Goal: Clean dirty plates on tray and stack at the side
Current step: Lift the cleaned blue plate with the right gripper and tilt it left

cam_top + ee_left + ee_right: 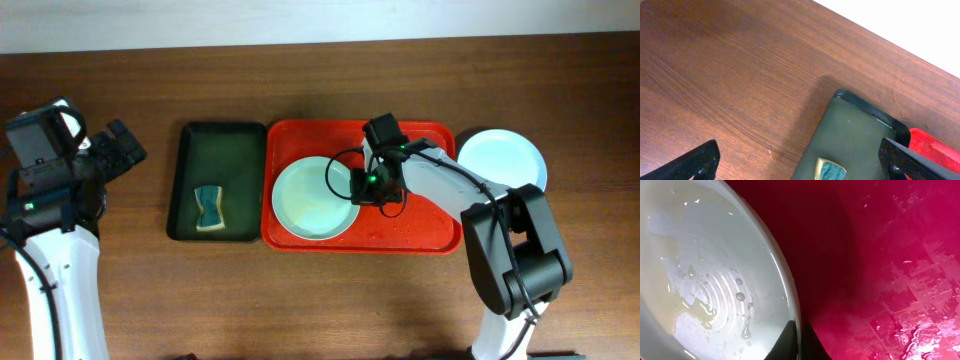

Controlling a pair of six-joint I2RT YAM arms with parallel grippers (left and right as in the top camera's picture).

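A pale blue-green plate [312, 198] lies on the left half of the red tray [420, 228]. My right gripper [366, 186] is shut on its right rim. In the right wrist view the two fingers [799, 339] pinch the wet plate rim [715, 270], one finger inside and one outside, above the wet red tray floor [890, 280]. Another pale plate [502, 160] lies on the table right of the tray. My left gripper [118, 150] is open and empty at the far left, its fingers [800, 162] spread over the table beside the green tray.
A dark green tray [228, 150] stands left of the red tray and holds a yellow and blue sponge [208, 207]. The sponge [830, 170] and green tray [855, 130] show in the left wrist view. The table [300, 300] is brown wood.
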